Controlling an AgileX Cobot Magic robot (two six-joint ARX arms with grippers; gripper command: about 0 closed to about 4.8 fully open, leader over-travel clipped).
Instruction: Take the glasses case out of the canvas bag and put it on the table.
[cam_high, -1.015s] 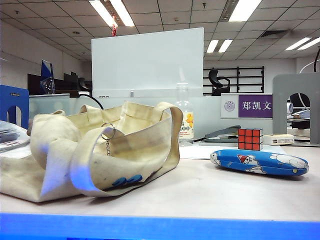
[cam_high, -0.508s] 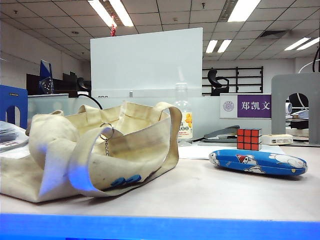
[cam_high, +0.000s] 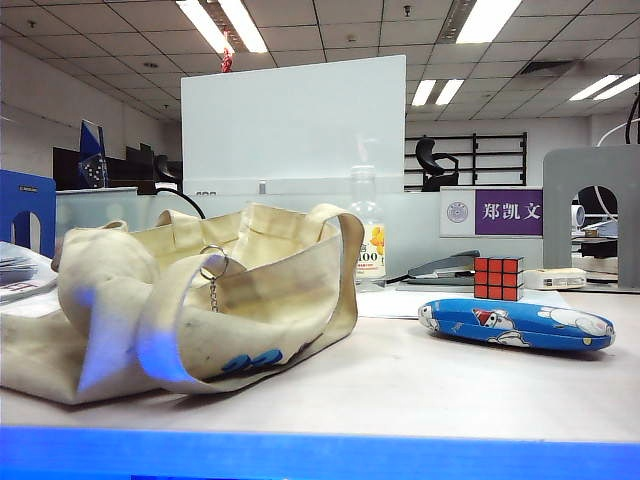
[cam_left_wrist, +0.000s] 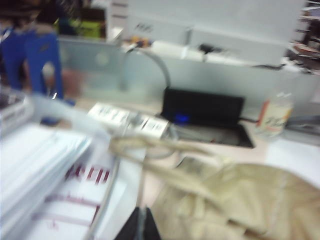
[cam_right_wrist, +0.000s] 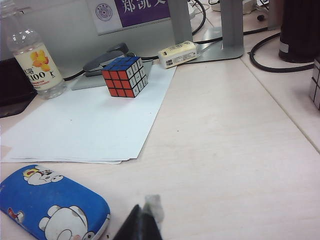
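The blue glasses case lay flat on the table, out of the slumped canvas bag, toward the table's right side, with a Rubik's cube nearer the far edge. The right gripper was held back on the near side, away from the case, jaws closed on nothing; the left gripper, likewise shut and empty, was held back too, clear of the bag. A careless sweep by the right arm could knock the case.
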